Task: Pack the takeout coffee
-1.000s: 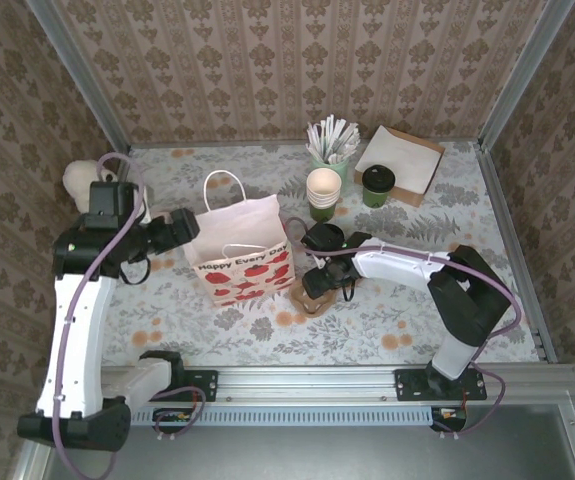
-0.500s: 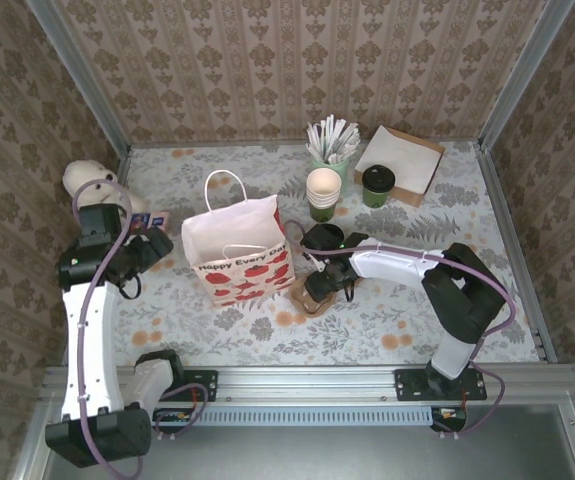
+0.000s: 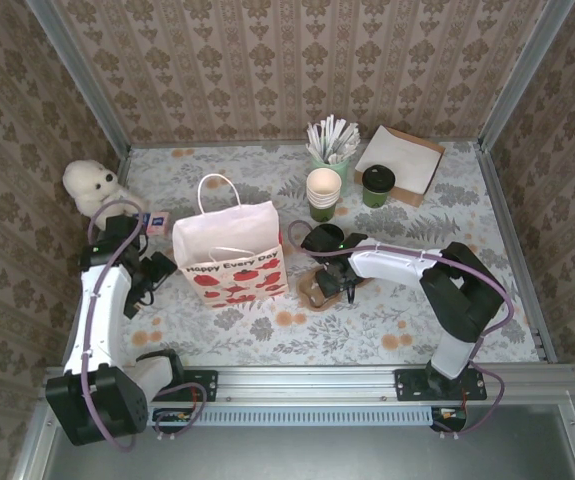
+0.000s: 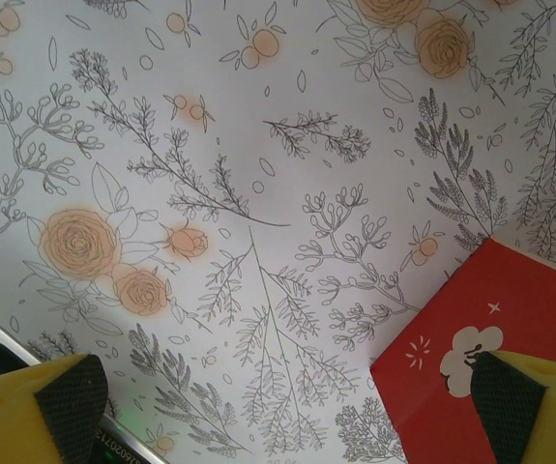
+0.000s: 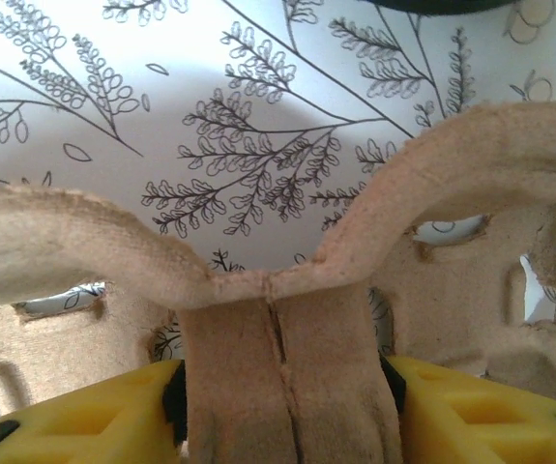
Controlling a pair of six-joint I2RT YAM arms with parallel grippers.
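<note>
Pinching the middle rib of the cardboard cup carrier [image 5: 258, 290], your right claw [image 5: 282, 391] has its black pads [image 5: 175, 396] against both sides of that rib, which rises between the two cup wells. That is a sensible place to grip: the rib is the stiffest part and sits at the balance point, so the carrier should lift level rather than tip.

The coffee [image 3: 378, 183] is not in the carrier. It stands upright on the table [image 3: 417, 320], well beyond the right claw and off to its right, just beside the stack of napkins [image 3: 399, 160]. Judging by this, you are handling the carrier first and the cup has yet to be touched.

The paper bag [image 3: 229, 250] stands upright with its mouth open, to the left of the right claw and between your two claws. Upright and open like that, it is ready to take things from above.

Your left claw [image 4: 287, 406] is spread fully wide and holds nothing. It hangs well above the table with the bag's red bottom corner under its right finger, probably so that it can brace the bag if a load pushes it. Watch that the soft bag does not lean as you bring the carrier across.
</note>
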